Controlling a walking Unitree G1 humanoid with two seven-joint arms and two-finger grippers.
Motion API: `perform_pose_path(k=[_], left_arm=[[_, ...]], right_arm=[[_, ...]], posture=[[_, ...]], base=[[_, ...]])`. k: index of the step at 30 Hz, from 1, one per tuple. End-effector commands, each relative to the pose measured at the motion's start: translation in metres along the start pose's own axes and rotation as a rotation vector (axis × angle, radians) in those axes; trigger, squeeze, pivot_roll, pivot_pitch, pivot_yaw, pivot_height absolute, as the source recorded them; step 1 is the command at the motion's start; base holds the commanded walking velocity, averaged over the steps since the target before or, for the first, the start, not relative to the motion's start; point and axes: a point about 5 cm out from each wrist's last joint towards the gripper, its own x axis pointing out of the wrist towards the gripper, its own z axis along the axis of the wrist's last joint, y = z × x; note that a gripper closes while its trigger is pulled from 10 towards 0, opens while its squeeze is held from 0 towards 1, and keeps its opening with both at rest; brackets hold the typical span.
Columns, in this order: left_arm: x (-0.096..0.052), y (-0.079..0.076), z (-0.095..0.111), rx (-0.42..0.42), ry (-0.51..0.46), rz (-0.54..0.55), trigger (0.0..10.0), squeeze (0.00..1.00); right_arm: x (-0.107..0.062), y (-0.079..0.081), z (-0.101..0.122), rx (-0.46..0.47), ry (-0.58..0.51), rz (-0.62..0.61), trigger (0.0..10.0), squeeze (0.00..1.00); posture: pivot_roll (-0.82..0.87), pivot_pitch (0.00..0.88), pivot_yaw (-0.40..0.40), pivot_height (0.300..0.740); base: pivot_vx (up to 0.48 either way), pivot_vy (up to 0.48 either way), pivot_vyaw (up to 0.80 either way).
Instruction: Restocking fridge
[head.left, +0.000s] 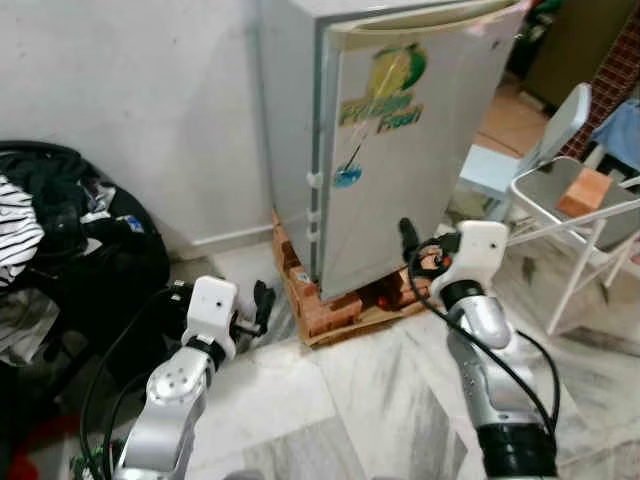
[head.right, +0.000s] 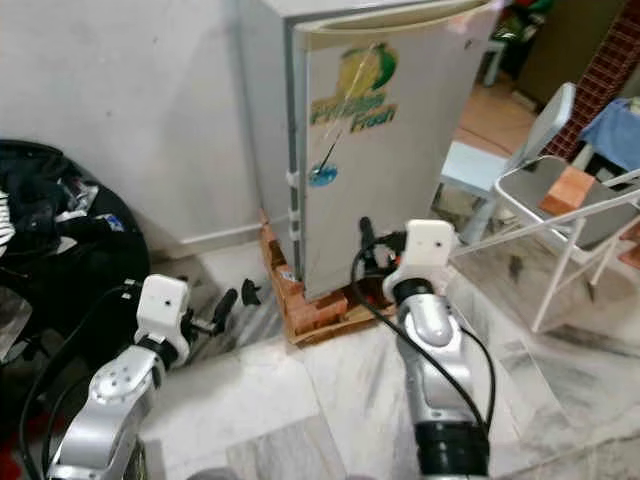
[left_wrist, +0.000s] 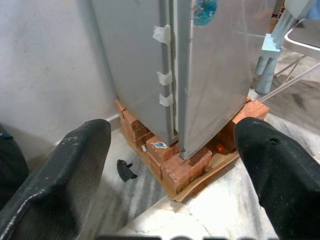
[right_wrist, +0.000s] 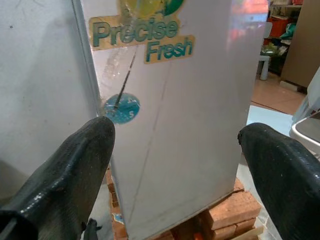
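Left eye view: fridge, door shut, sitting on bricks against the wall; right gripper hovering before the door, left gripper low beside the bricks, jaws on both released; a hard pull is risking rocking it off the stack.

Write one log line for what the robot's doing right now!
stage: approach | fridge: door shut, on bricks | left gripper: open, empty | right gripper: open, facing door
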Motion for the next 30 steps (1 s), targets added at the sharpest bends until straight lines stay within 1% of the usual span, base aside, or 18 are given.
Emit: perform_pose_path(k=[1,5,7,9,12,15,19,22,23,25,30], left_arm=[[-0.001,0.006,-0.003,0.014,0.014,0.024,10.0,0.00],[-0.001,0.004,-0.003,-0.001,0.017,0.010,10.0,0.00],[0.000,0.004,-0.002,0.021,0.012,0.001,10.0,0.00],[-0.001,0.004,-0.002,0.013,0.013,-0.008,10.0,0.00],[-0.001,0.004,-0.001,0.019,0.006,-0.020,10.0,0.00],[-0.001,0.002,-0.001,0.015,0.008,-0.035,10.0,0.00],[0.000,-0.001,-0.001,-0.031,0.009,-0.038,10.0,0.00],[0.000,-0.003,0.000,-0.035,-0.002,-0.041,10.0,0.00],[0.000,-0.003,0.000,-0.028,-0.003,-0.046,10.0,0.00],[-0.001,-0.005,-0.001,-0.042,-0.001,-0.041,10.0,0.00],[-0.002,-0.005,0.002,-0.021,-0.024,-0.041,10.0,0.00]], right_arm=[[0.002,0.006,0.000,0.008,-0.004,0.013,10.0,0.00],[0.002,0.006,0.001,0.006,-0.007,0.011,10.0,0.00],[0.002,0.005,0.002,0.005,-0.009,0.008,10.0,0.00],[0.002,0.005,0.002,0.005,-0.010,0.006,10.0,0.00],[0.002,0.004,0.003,0.002,-0.015,0.005,10.0,0.00],[0.002,0.004,0.003,-0.001,-0.019,0.001,10.0,0.00],[0.002,0.004,0.003,-0.003,-0.019,0.000,10.0,0.00],[0.002,0.004,0.003,-0.004,-0.019,0.000,10.0,0.00],[0.002,0.004,0.003,-0.004,-0.019,0.001,10.0,0.00],[0.001,0.003,0.002,-0.007,-0.015,0.000,10.0,0.00],[-0.001,0.001,-0.001,-0.016,-0.001,0.001,10.0,0.00]], posture=[[0.10,0.000,-0.013,0.740],[0.10,0.000,-0.013,0.740],[0.10,0.000,-0.013,0.740],[0.10,0.000,-0.013,0.740],[0.10,0.000,-0.012,0.740],[0.10,0.000,-0.013,0.740],[0.10,0.000,-0.012,0.740],[0.10,0.000,-0.013,0.740],[0.10,0.000,-0.013,0.740],[0.09,0.000,-0.015,0.740],[0.10,0.000,-0.016,0.740]], base=[[0.259,0.405,-0.80],[0.257,0.406,-0.80],[0.259,0.405,-0.54],[0.294,0.379,-0.44],[0.469,0.000,-0.40],[0.469,0.000,0.00],[0.441,0.068,-0.80],[0.330,0.341,-0.80],[0.270,0.398,-0.80],[0.000,0.435,-0.80],[0.000,0.386,-0.60]])
